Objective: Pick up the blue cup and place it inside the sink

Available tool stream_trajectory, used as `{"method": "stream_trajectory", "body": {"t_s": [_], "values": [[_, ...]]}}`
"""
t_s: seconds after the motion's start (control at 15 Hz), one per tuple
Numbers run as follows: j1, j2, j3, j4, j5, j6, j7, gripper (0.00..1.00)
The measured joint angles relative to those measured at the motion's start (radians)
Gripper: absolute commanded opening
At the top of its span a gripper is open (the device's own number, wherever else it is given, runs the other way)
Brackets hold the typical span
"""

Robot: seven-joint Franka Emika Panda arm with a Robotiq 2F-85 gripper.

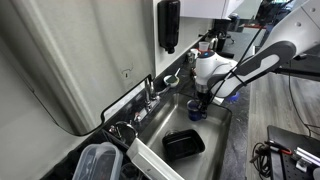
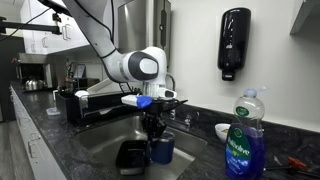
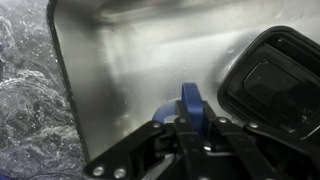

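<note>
- You're basically at the drop-off step: the gripper [image 2: 155,133] is clamped on the blue cup [image 2: 163,151], pinching its handle. The wrist view shows the blue handle [image 3: 190,98] sandwiched between the fingers.
- The cup is already down inside the sink [image 1: 212,130], hanging upright below the counter line and just beside the black tray [image 2: 132,155].
- I can't tell from any of the views whether the cup's bottom is touching the steel floor or is a bit above it.
- My guess for the next move: ease down until it's seated, let go, then lift straight up so a finger doesn't snag the handle and tip it.
- Watch that tray [image 3: 275,80]. It's right next to the cup, so don't drift toward it or the cup could end up half perched on its edge.
- Containers: the sink holds only the tray and the cup, as far as I can see. The tray looks empty. The cup's inside is hidden by the gripper, so no idea if anything's in it.
- The faucet [image 1: 150,92] is well off to the side, not in your way.
</note>
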Motion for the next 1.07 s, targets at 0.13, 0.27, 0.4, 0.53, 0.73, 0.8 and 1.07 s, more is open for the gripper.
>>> {"method": "stream_trajectory", "body": {"t_s": [0.13, 0.27, 0.4, 0.53, 0.73, 0.8, 1.07], "values": [[-0.004, 0.053, -0.006, 0.037, 0.003, 0.021, 0.0, 0.04], [-0.01, 0.103, -0.013, 0.073, 0.003, 0.044, 0.0, 0.04], [-0.016, 0.146, -0.019, 0.103, 0.005, 0.075, 0.0, 0.04], [-0.026, 0.185, -0.02, 0.128, 0.021, 0.11, 0.0, 0.04], [-0.034, 0.23, -0.018, 0.149, 0.056, 0.163, -0.001, 0.04], [-0.035, 0.24, -0.016, 0.15, 0.067, 0.18, -0.001, 0.04], [-0.034, 0.27, -0.003, 0.151, 0.089, 0.23, -0.001, 0.04]]}}
